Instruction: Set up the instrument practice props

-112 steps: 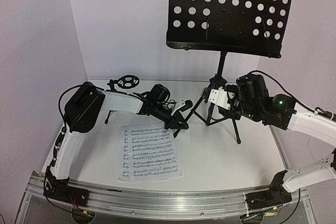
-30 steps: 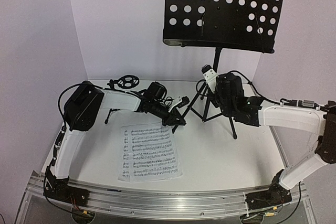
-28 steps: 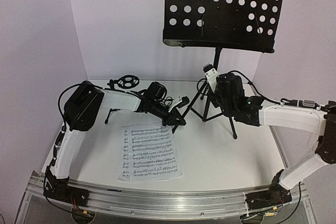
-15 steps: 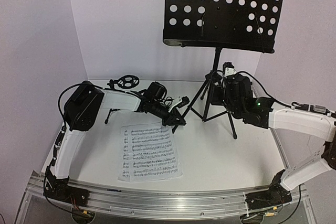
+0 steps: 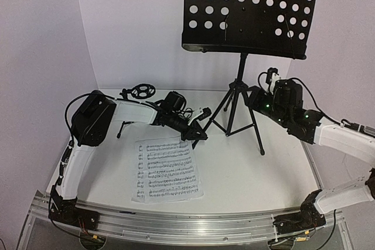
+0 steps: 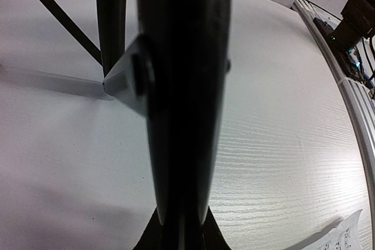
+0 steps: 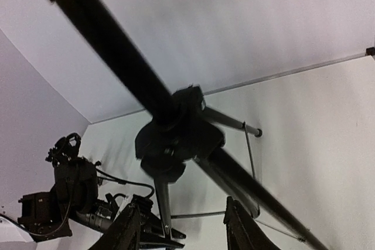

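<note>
Music stand (image 5: 246, 38) near table (image 5: 263, 174) rear edge

The music stand tray (image 5: 249, 10) was black perforated metal with a dull satin sheen, and the stand legs (image 7: 234, 174) were glossier dark tubing. The sheet-music page (image 5: 167, 171) was matt white printed paper. The counter (image 6: 281, 144) was white with a fine wood-grain texture, and its near edge carried a brushed-metal rail (image 5: 176, 223).

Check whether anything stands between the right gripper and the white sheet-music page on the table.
Yes: the tall black music stand's tripod legs spread between the right gripper and the page, and the left gripper clamps one leg.
</note>
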Action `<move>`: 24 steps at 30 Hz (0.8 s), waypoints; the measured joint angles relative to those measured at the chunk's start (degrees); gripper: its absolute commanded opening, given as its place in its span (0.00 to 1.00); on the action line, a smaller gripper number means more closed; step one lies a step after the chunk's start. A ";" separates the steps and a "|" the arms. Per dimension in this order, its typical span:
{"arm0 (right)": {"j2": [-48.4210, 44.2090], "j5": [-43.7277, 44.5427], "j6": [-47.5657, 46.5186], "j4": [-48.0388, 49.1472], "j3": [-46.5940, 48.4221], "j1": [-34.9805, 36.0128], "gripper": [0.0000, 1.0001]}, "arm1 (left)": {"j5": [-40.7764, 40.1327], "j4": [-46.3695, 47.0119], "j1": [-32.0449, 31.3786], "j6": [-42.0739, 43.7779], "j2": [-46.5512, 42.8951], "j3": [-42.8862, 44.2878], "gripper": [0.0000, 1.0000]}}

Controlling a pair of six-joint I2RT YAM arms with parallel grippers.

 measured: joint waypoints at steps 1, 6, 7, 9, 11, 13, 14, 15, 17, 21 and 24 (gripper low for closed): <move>-0.23 -1.05 1.73 0.60 0.00 -1.20 0.51 | 0.01 0.01 0.00 -0.03 0.00 -0.01 0.00; 2.48 -5.01 10.13 1.64 1.19 -2.73 0.51 | 0.03 0.01 0.00 -0.06 0.00 -0.02 0.00; 3.31 -5.68 11.38 1.69 1.63 -2.73 0.50 | 0.03 0.03 0.00 -0.04 0.00 -0.02 0.00; 4.58 -6.69 13.87 1.88 2.09 -2.70 0.48 | 0.05 0.03 0.00 -0.06 0.00 -0.02 0.00; 5.48 -7.46 16.76 2.17 2.38 -2.67 0.44 | 0.05 0.04 0.00 -0.06 0.00 -0.02 0.00; 6.25 -7.79 19.26 3.20 2.54 -2.67 0.41 | 0.07 0.05 0.00 -0.06 0.00 -0.02 0.00; 6.58 -7.84 20.40 3.72 2.58 -2.67 0.41 | 0.07 0.05 0.00 -0.06 0.00 -0.02 0.00; 6.85 -7.81 21.55 4.25 2.58 -2.67 0.41 | 0.07 0.05 0.00 -0.06 0.00 -0.02 0.00; 7.15 -7.65 23.17 5.03 2.58 -2.67 0.41 | 0.07 0.06 0.00 -0.08 0.00 -0.02 0.00; 7.23 -7.07 25.78 6.71 2.71 -2.67 0.41 | 0.07 0.06 0.00 -0.08 0.00 -0.02 0.00; 7.30 -6.21 26.99 7.47 2.73 -2.67 0.37 | 0.07 0.07 0.00 -0.08 0.00 -0.02 0.00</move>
